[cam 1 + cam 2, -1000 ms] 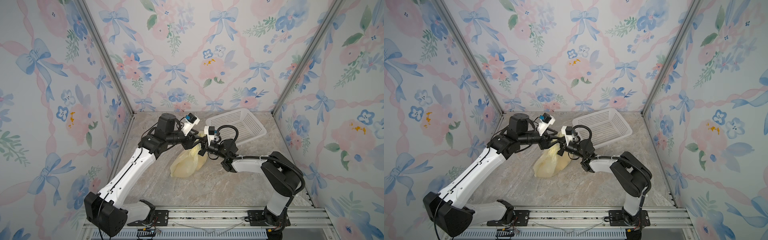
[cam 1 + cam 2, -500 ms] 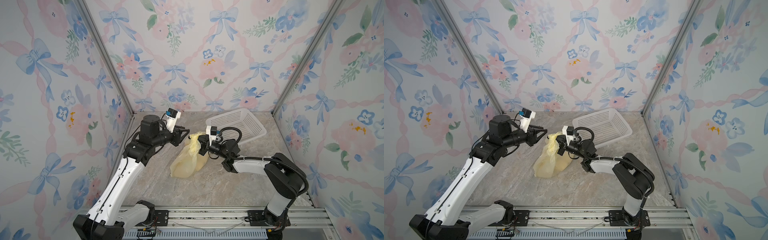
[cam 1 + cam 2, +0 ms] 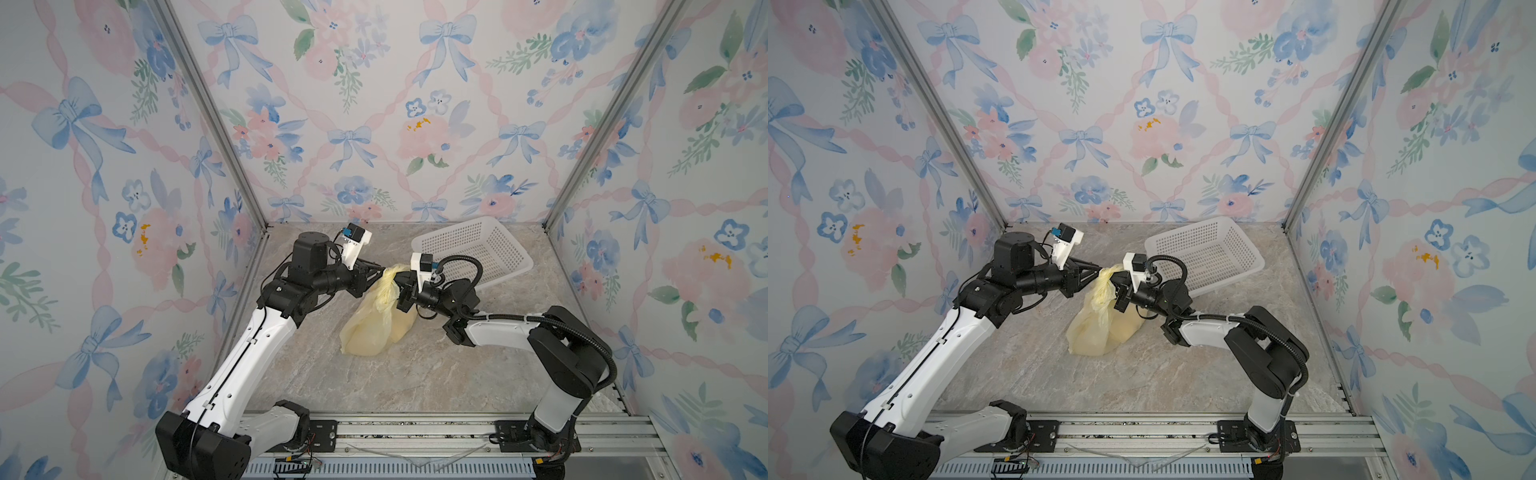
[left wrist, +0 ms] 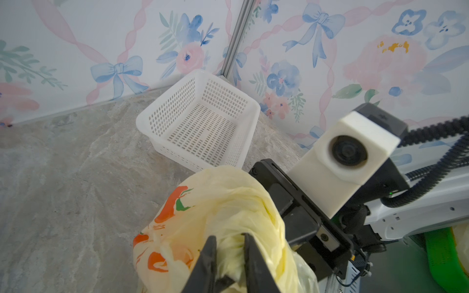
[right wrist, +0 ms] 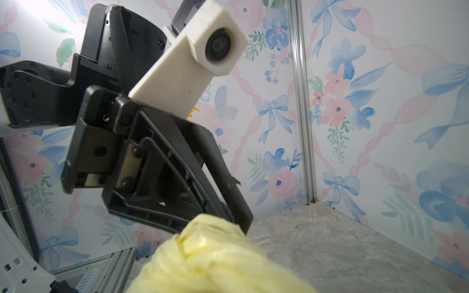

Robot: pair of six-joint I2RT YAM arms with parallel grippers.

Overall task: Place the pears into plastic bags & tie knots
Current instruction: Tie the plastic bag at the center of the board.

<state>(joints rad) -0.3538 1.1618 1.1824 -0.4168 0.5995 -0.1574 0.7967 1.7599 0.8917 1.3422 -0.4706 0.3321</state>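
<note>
The pale-yellow plastic bag (image 3: 374, 328) (image 3: 1094, 334) lies bulging on the marble floor, its orange fruit print (image 4: 172, 208) showing in the left wrist view. Its top is pulled up into a twisted bundle (image 3: 390, 275); whether that is a knot I cannot tell. My left gripper (image 3: 380, 270) (image 4: 229, 243) comes in from the left, its two black fingers (image 4: 210, 253) pinching a fold of that bundle. My right gripper (image 3: 401, 289) (image 3: 1119, 286) is shut on the same bundle from the right. Yellow plastic (image 5: 215, 258) hides its jaws in the right wrist view. The pears are hidden.
A white perforated basket (image 3: 473, 249) (image 4: 203, 119) stands tilted at the back right, close behind the right wrist. Flowered walls close in three sides. A metal rail (image 3: 415, 432) with both arm bases runs along the front.
The left gripper drew back to the left, away from the bag, then returned to its top and narrowed its jaws onto the plastic. The right gripper kept hold of the bundle throughout.
</note>
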